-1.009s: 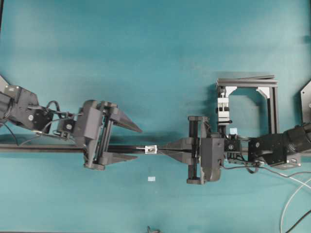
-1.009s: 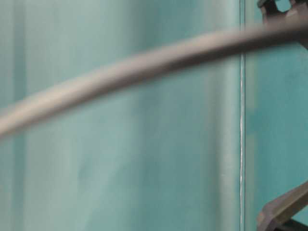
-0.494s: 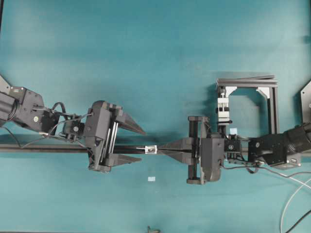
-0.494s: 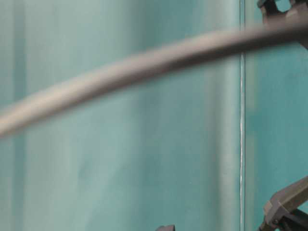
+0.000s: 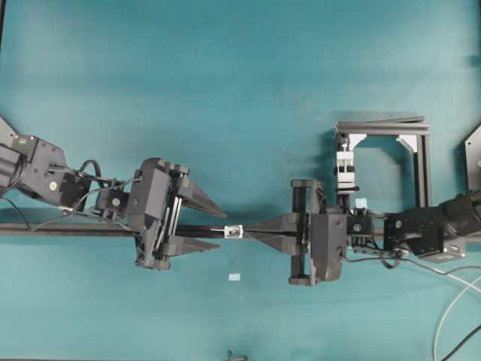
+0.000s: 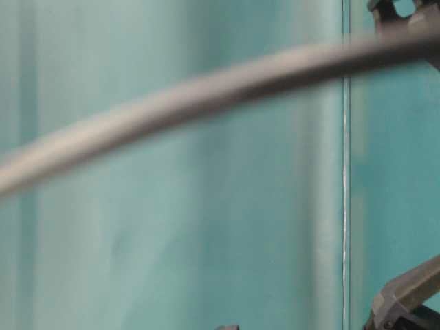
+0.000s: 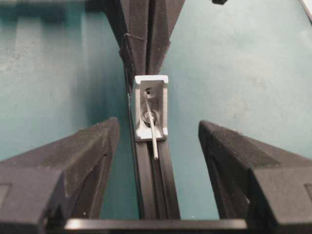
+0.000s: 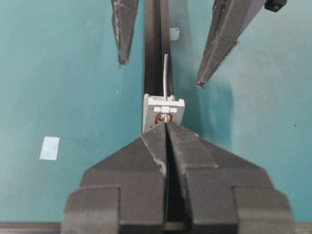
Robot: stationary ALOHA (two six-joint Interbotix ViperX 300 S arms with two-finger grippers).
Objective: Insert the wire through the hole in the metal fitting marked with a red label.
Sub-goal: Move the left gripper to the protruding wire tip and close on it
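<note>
The metal fitting [image 5: 235,231] is a small silvery bracket standing on a black rail [image 5: 75,229]. My right gripper [image 5: 247,232] is shut on the wire, its tips right at the red-ringed hole [image 8: 164,118] of the fitting [image 8: 164,105]. The wire [image 8: 165,78] passes through the hole and sticks out on the far side. In the left wrist view the wire's free end [image 7: 153,139] pokes out of the fitting [image 7: 152,105] between the fingers of my left gripper [image 7: 158,124]. The left gripper [image 5: 222,229] is open and straddles that end without touching it.
A white clamp block [image 5: 346,169] in a black frame [image 5: 421,158] stands behind my right arm. Pale-blue tape squares [image 5: 234,277] [image 5: 361,202] lie on the teal table. Cables [image 5: 451,308] trail at the lower right. A blurred cable [image 6: 206,89] fills the table-level view.
My left gripper has shifted a little right toward the fitting, and its jaws have narrowed around the wire's free end. The right gripper has not moved.
</note>
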